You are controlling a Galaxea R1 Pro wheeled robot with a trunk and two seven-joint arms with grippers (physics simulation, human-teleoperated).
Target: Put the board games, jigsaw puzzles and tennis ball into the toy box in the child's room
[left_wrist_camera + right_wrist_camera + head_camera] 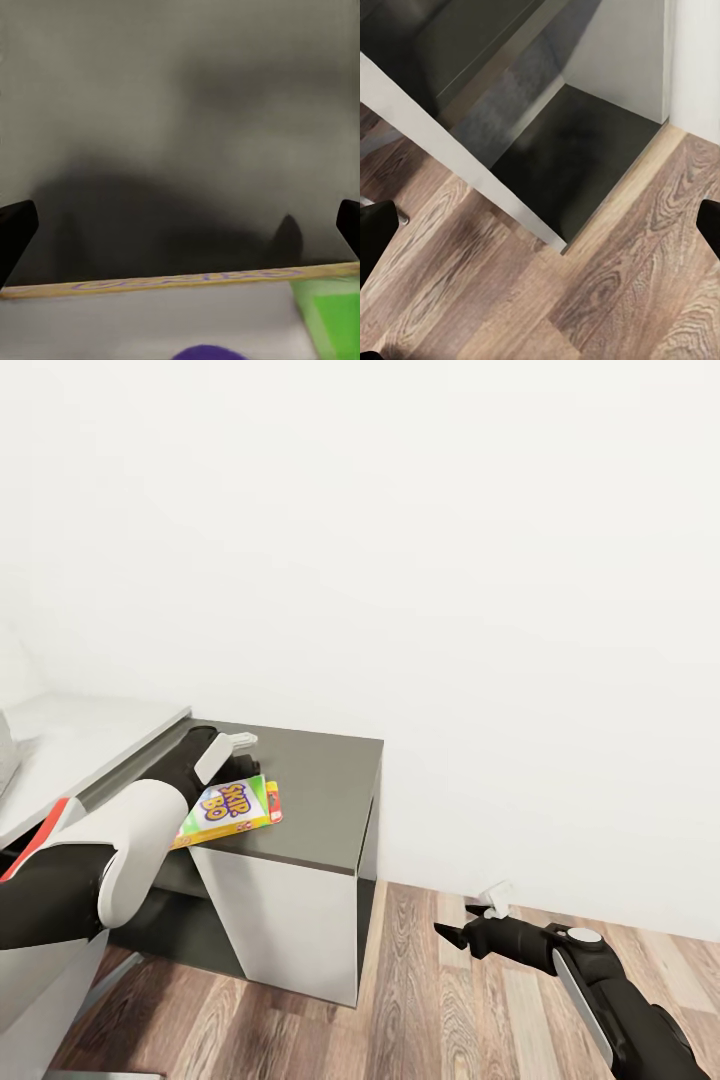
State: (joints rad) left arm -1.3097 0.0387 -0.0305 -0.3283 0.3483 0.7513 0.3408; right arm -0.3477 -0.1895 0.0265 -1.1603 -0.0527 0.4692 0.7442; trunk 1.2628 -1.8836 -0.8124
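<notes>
The left pincer (236, 741) hangs over the dark-grey counter (320, 800) near its front-left edge, just above the yellow-green board game (232, 810) lying flat there; its fingers (15, 229) stand wide apart, holding nothing. The right pincer (470, 925) hovers low above the wood-plank floor (440, 1000), also spread wide and empty.

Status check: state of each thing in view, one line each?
Yellow-green lettered flat game box: lying flat on dark-grey cabinet top, partly under left arm.
Left gripper: open, over the box, empty.
Right gripper: open, empty, above wood-plank floor.
</notes>
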